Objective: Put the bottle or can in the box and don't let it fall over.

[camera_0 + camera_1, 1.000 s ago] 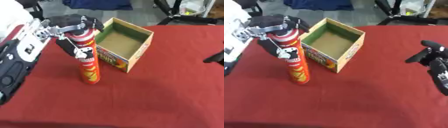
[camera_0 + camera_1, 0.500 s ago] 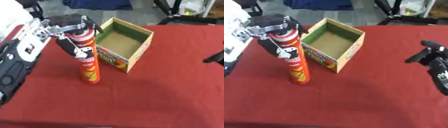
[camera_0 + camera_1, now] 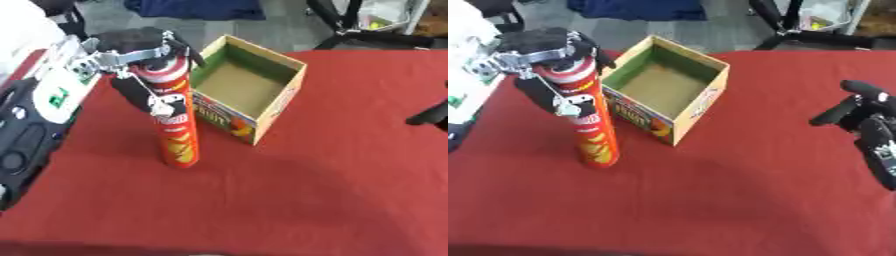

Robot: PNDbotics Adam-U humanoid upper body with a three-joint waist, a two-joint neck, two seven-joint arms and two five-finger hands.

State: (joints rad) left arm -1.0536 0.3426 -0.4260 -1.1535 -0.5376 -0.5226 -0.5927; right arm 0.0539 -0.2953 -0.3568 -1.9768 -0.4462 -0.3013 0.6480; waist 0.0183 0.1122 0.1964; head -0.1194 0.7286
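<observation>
A tall red crisp can stands upright on the red tablecloth, just left of an open cardboard box with a green inside and fruit print on its side. My left hand is shut on the can's top, fingers curled over the lid and thumb down its side. The box holds nothing that I can see. My right hand hovers open at the right edge, well away from both.
The red tablecloth covers the table. Past the far edge lie a dark blue cloth and black chair legs on a grey floor. My left arm fills the left side.
</observation>
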